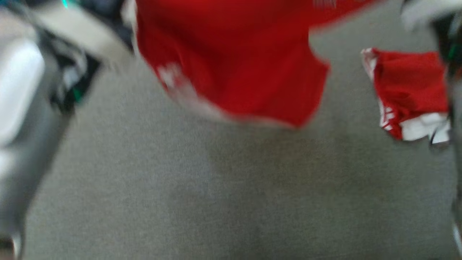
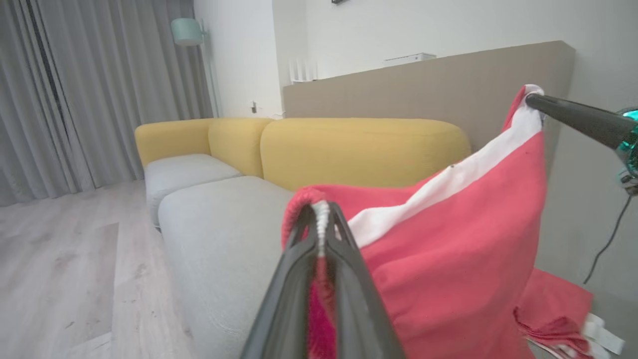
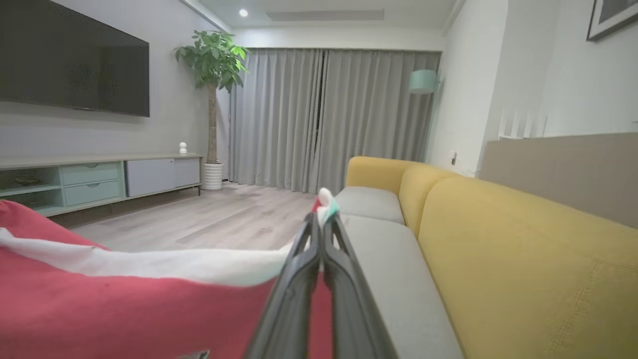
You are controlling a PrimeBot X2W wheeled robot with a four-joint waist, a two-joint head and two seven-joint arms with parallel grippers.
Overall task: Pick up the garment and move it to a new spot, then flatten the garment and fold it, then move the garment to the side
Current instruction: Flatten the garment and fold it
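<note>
we had the red shirt [image 1: 234,54] lifted — upper middle of the head view, over the grey sofa seat [image 1: 180,180]. left gripper [image 2: 321,209] and right gripper [image 3: 323,213] each pinched its white-trimmed edge; setting down, flattening, folding were left.

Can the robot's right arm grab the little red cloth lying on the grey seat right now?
Probably not yet. The right gripper is shut on the big red garment, holding it up, so its fingers are busy. The little red cloth lies uncovered on the grey seat, on that arm's side.
</note>
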